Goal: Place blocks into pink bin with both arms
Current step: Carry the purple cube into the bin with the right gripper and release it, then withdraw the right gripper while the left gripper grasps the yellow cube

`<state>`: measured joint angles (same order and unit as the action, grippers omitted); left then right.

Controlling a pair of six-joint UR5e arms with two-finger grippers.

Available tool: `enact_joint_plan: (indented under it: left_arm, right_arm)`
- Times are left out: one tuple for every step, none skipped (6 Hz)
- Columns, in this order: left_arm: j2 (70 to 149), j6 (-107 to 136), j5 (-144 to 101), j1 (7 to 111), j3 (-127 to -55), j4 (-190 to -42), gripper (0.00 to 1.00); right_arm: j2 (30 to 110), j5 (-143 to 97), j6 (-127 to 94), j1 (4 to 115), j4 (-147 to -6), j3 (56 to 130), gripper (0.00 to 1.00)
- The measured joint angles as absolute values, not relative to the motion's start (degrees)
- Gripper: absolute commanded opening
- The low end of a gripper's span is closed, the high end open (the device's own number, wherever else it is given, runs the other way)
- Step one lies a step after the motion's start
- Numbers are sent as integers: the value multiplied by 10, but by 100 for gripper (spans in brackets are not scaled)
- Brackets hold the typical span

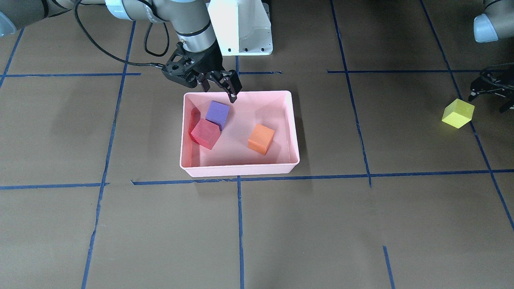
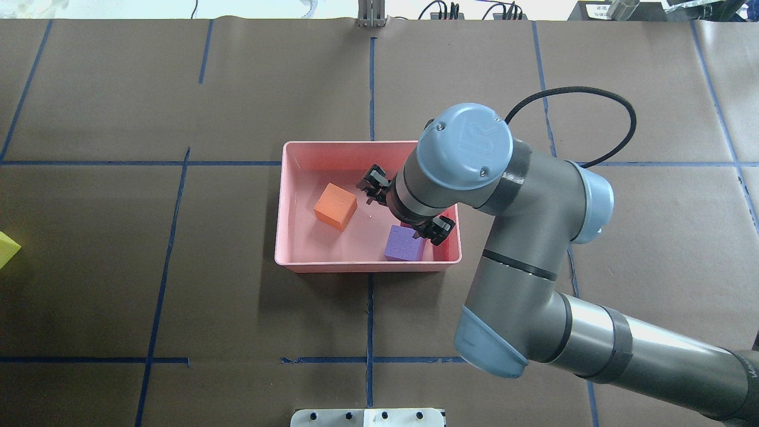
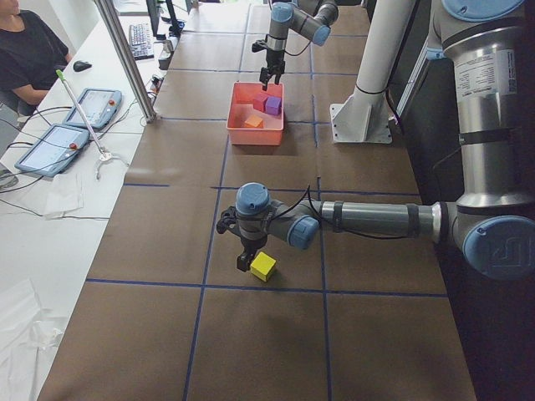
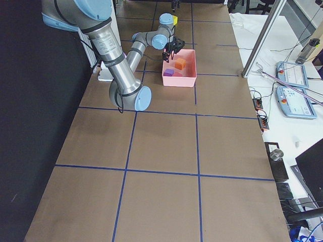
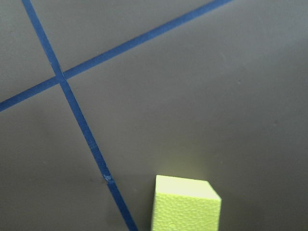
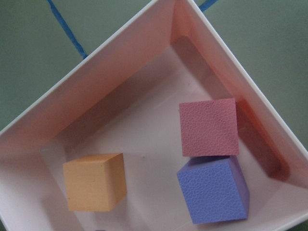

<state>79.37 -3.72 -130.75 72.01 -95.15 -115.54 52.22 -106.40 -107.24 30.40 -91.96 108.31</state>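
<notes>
The pink bin point(image 1: 241, 170) stands mid-table. In it lie the purple block point(image 1: 217, 113), the red-pink block point(image 1: 205, 133) touching it, and the orange block point(image 1: 261, 138) apart from them. All three show in the right wrist view: red-pink point(image 6: 209, 126), purple point(image 6: 214, 190), orange point(image 6: 94, 187). My right gripper point(image 1: 220, 89) hangs open and empty over the bin's robot-side rim, above the purple block. The yellow-green block point(image 1: 457, 113) sits on the table outside the bin. My left gripper point(image 1: 487, 102) hovers just beside it, jaws spread and empty. The left wrist view shows the block point(image 5: 186, 204) at its bottom edge.
The white pedestal base point(image 1: 241, 26) stands just behind the bin. Blue tape lines point(image 1: 239, 224) grid the brown table. A black cable point(image 2: 569, 95) loops off my right arm. A seated operator point(image 3: 25, 50) and tablets point(image 3: 92, 104) are on a side table.
</notes>
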Motion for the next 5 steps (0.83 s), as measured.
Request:
enact_joint_plan:
  left_arm:
    - [794,-52,-1307,708,-932,-1184,100]
    - [794,-54,-1307,686,-920,-1205,100]
    - [795,-52,-1306,667,-914,-1216,100]
    - [796,-52,-1306,656,-905,-1219,100]
    - [799,-51,-1304,645,-888,-1221,99]
  right_arm:
    - [530,-1067,-1072,309,-920,1094,100]
    - [533,-1070,-1072,314,-920,1099,100]
    - [534,-1073,-1072,318,-920,1101,100]
    - [539,-1075,-1071,321,-920,1108,100]
    - [549,-1077,-1071,323,-921,1120,100]
